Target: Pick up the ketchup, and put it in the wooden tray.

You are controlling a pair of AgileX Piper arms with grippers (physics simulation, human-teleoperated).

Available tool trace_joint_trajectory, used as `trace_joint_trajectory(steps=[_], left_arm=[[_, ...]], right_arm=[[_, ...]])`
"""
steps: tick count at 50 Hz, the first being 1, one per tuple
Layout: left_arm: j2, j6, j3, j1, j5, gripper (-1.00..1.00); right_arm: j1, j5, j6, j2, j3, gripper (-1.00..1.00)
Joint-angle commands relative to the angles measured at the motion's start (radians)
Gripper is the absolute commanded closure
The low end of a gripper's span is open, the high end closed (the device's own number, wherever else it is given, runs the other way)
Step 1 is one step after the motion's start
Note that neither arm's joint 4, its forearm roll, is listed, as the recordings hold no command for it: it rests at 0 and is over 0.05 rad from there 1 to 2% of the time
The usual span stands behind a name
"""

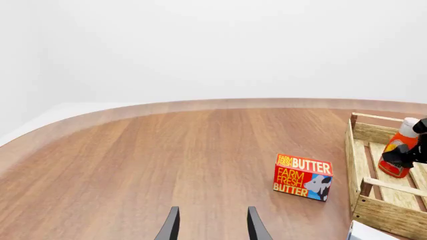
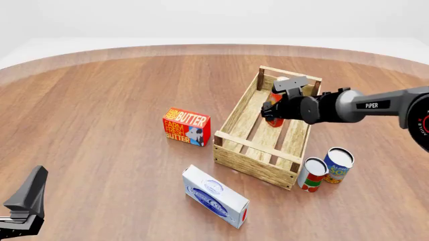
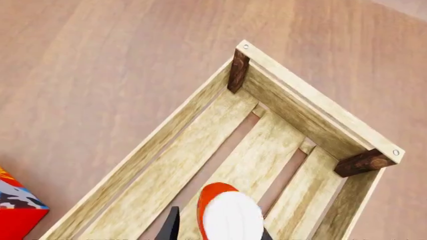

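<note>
Front view: right hand (image 2: 276,108) clamped around ketchup (image 2: 274,120) inside wooden tray (image 2: 254,163).

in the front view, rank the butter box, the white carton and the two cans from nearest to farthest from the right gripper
1. Red and orange butter box, out to the left of the right gripper, beyond the wooden tray's long side.
2. The two cans, one red and green, one blue and yellow, by the tray's near end; too close to call.
3. White rectangular carton, nearest the camera, farthest.

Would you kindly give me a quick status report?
Right tool shut on ketchup, inside wooden tray. Left tool open, idle. Nothing in the way.
</note>
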Motion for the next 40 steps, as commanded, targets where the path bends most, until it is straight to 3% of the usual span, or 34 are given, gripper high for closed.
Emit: trace_joint_trajectory(steps=[1, 40], left_arm=[[0.0, 0.0, 0.0, 0.0, 0.0, -1.0], [0.0, 0.0, 0.0, 0.0, 0.0, -1.0]], right_arm=[[0.0, -0.001, 0.005, -0.014, 0.015, -1.0], [-0.002, 0.035, -0.017, -0.211, 0.077, -1.0]])
